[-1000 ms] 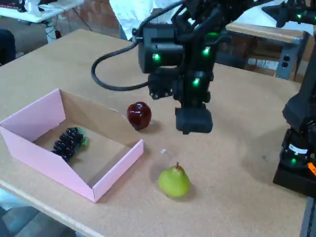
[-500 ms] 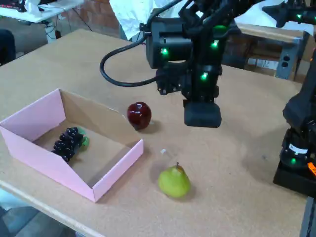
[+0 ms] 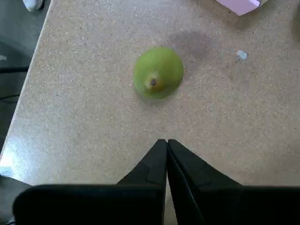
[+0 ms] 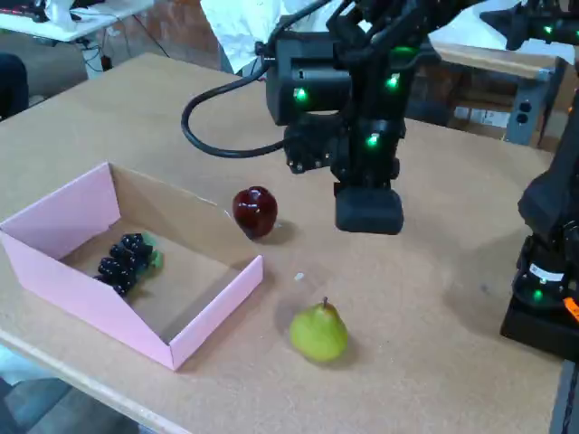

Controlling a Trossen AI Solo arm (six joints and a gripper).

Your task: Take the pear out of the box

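The pear [image 4: 318, 332] stands upright on the bare table [image 4: 434, 298], outside the box [image 4: 136, 312], just beyond that box's right corner and near the table's front edge in the fixed view. The pincer [image 3: 166, 143] hangs above the table, clear of the pear, clenched on nothing with its two dark fingers [image 3: 152, 161] pressed tip to tip in the wrist view. A dark red apple [image 4: 255, 211] sits just behind the box's far wall. A dark grape bunch [image 4: 125, 260] lies inside the box.
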